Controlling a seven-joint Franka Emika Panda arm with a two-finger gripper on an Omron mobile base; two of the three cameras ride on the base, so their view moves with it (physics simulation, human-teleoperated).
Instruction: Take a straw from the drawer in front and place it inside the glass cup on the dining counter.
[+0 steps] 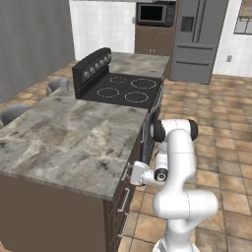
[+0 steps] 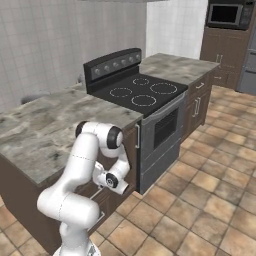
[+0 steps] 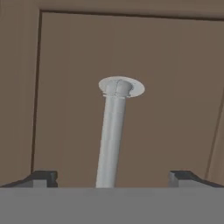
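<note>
You're at the opening step: your gripper [image 3: 111, 177] stands spread wide and empty astride the silver handle [image 3: 112, 131] of the closed drawer [image 3: 166, 87] under the dining counter [image 1: 64, 142], so close on it and pull, the straw presumably inside.

Hand view close against drawer [image 3: 131, 52] front

Even, shadowless light; soft, low-resolution render
</note>
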